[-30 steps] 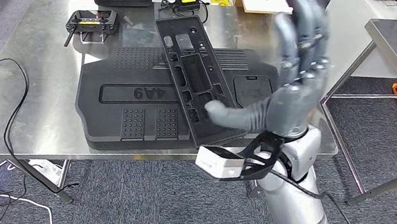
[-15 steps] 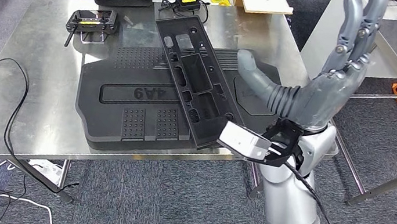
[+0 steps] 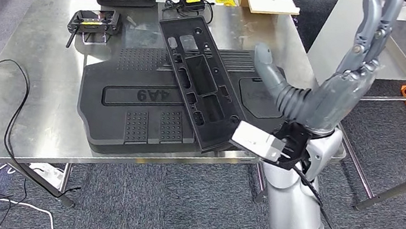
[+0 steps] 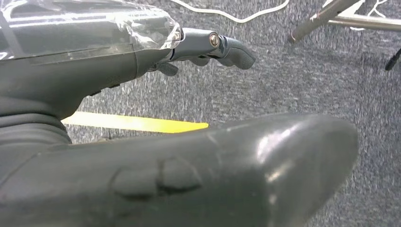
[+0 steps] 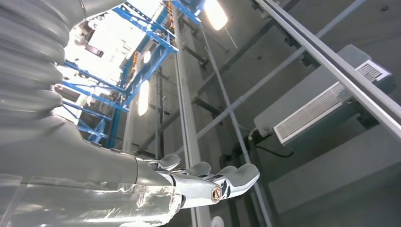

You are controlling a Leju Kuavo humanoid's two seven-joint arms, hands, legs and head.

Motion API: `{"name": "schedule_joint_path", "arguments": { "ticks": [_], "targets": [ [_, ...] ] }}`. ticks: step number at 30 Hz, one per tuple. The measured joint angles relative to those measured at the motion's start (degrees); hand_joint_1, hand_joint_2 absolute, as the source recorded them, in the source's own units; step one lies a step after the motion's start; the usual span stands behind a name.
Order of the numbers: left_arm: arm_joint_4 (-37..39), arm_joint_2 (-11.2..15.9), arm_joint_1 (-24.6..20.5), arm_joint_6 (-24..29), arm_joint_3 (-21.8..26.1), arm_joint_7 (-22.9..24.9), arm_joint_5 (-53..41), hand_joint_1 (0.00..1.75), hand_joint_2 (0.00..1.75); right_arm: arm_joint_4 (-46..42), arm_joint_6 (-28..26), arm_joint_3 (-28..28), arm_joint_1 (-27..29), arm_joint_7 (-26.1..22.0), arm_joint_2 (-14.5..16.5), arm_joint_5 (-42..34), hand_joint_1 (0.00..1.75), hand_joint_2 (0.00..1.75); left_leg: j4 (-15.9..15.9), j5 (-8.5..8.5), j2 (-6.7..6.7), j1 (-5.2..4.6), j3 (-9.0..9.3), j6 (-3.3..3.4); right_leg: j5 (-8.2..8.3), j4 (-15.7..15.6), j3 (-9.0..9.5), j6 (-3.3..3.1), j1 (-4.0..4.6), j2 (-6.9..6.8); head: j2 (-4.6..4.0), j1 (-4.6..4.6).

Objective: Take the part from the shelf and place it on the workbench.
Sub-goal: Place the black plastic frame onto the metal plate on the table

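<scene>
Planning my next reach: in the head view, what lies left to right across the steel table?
Loose black cable → black handheld controller with yellow label → large black moulded panel marked 9A4 → narrow black compartment tray → raised right hand.

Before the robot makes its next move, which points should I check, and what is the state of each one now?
1. Right hand holds nothing: ok, its fingers are spread and it is raised beside the table.
2. Long black part is on the workbench: ok, it lies across the large black panel.
3. Part rests securely: not ok, its near end reaches past the table's front edge.
4. Right hand is apart from the part: ok, it is lifted above it.
5. Left hand holds nothing: ok, it hangs over the carpet floor with nothing in its fingers.
6. Handheld controller is out of the way: ok, it lies at the far left of the table.
</scene>
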Motion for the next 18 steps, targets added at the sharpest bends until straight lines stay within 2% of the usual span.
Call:
{"name": "schedule_joint_path", "arguments": {
  "ticks": [18],
  "targets": [
    [0.0, -0.1, 0.0, 0.8, 0.3, 0.4, 0.0, 0.00, 0.00, 0.4, 0.0, 0.0, 0.0, 1.6, 0.1, -0.3, 0.00, 1.75, 0.1, -0.09, -0.02, -0.16, -0.04, 0.13, 0.04, 0.0, 0.02, 0.09, -0.19, -0.03, 0.00, -0.01]
  ]
}}
